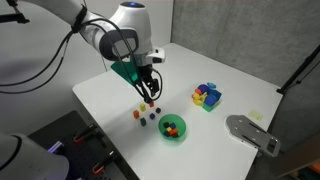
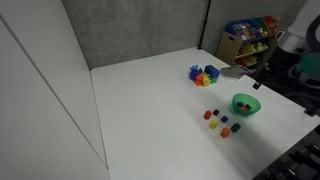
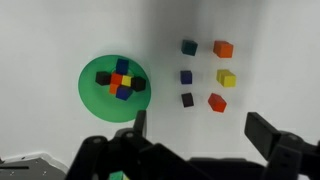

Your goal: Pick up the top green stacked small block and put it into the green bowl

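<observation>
Your gripper [image 3: 200, 128] hangs spread and empty, the green bowl [image 3: 90, 96] at its ten o'clock holding several blocks [image 3: 120, 80]; pickup apparently outstanding.

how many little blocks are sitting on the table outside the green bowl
6, in two columns of three beside the green bowl: teal block, blue block, dark block; orange block, yellow block, red block. None seems hidden.

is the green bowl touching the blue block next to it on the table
Apart. The wrist view shows a strip of bare white table between the green bowl and the blue block.
</observation>
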